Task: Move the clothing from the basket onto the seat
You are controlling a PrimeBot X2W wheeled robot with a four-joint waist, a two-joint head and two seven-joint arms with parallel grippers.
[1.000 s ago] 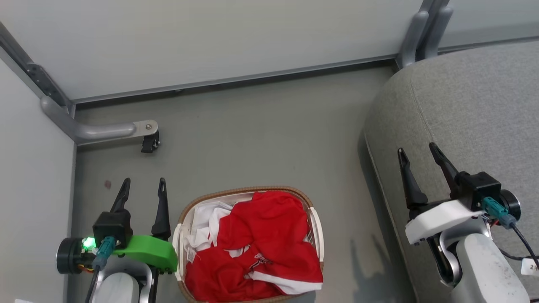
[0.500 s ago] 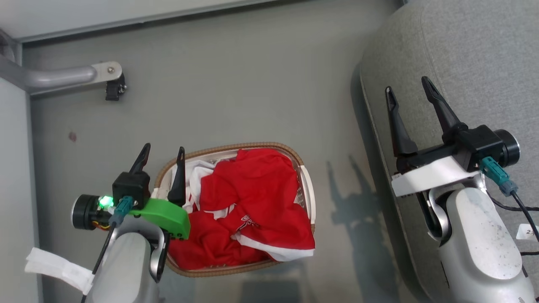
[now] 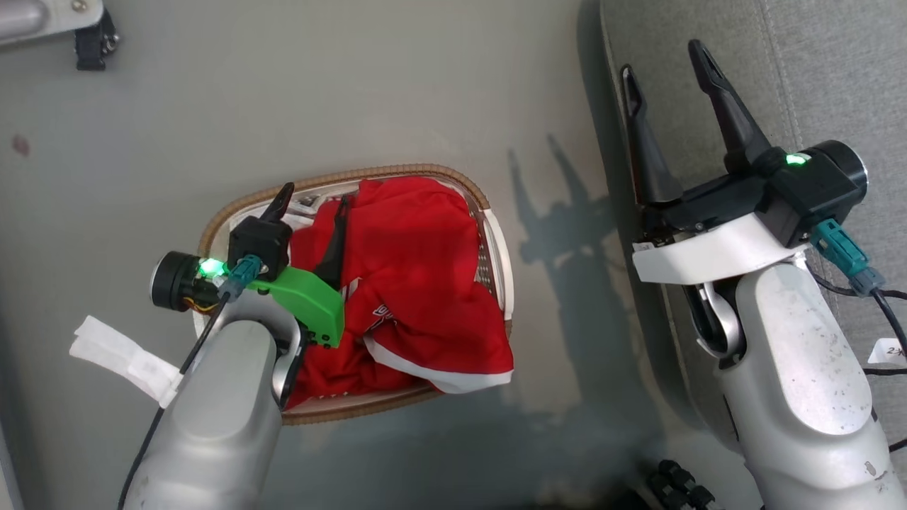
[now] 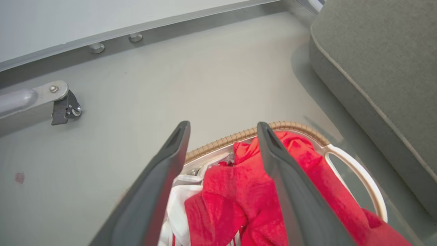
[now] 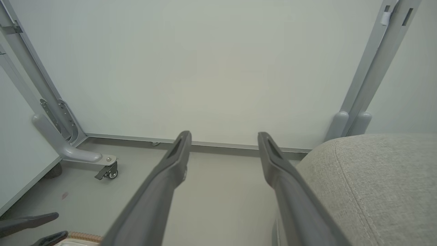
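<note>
Grey floor (image 3: 425, 85) separates the basket (image 3: 425, 171) rim from the seat (image 3: 850, 71) edge.

The clothing (image 3: 418, 269) lies in the basket (image 3: 397, 169) on the floor (image 3: 319, 92) — seat (image 3: 836, 71) apart, to its right.

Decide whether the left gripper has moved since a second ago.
Yes. The left gripper moved rightwards from beside the basket to over it, open above the clothing.

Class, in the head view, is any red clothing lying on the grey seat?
No, the red clothing lies in the basket, apart from the seat.
</note>
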